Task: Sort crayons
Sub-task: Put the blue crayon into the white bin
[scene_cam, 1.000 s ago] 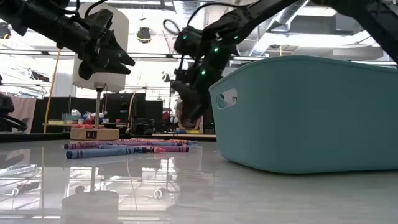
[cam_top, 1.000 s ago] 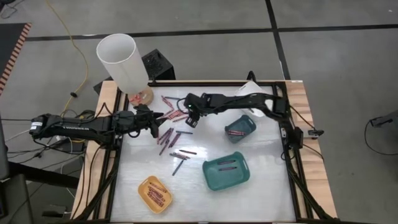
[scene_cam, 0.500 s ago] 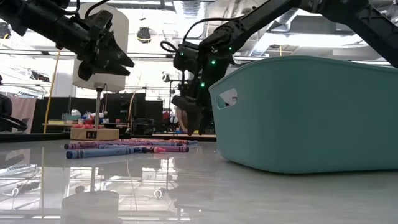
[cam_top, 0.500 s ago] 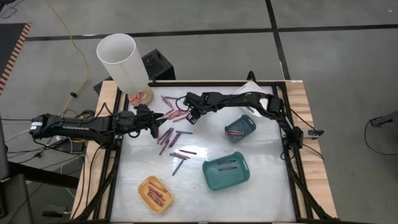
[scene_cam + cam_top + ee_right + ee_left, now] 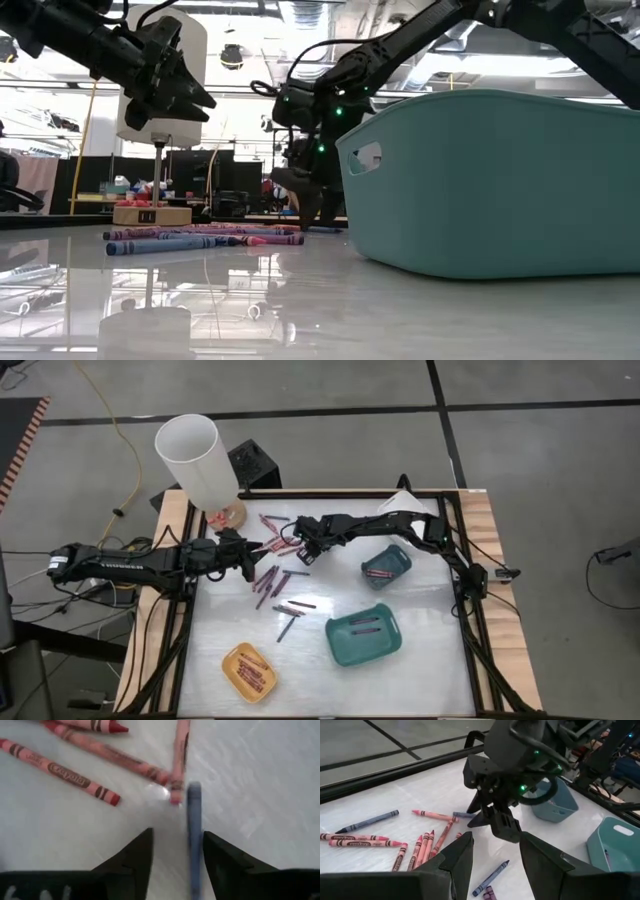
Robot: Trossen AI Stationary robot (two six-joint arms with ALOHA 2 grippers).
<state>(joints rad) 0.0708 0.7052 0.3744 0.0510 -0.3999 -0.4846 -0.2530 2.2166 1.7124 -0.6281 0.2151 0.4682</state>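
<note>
Crayons (image 5: 272,572), red, pink, purple and blue-grey, lie scattered flat on the white table between my two arms. My right gripper (image 5: 304,552) points steeply down over their far group, open, with its fingertips low over the table (image 5: 310,212). In the right wrist view a blue crayon (image 5: 194,827) lies along the gap between its fingers, close to one finger (image 5: 225,857); whether that finger touches it does not show. My left gripper (image 5: 250,556) hangs open above the crayons' left side, well clear of the table (image 5: 188,88).
A yellow tray (image 5: 250,670) with crayons stands near the front left. A large teal tray (image 5: 364,636) and a smaller teal tray (image 5: 386,564) stand on the right. A white lamp (image 5: 197,458) on a wooden base stands at the far left corner.
My right gripper has sunk toward the table over the far crayons and rolled about its own line; its fingertips now stand just above the surface. The crayons lie as before.
</note>
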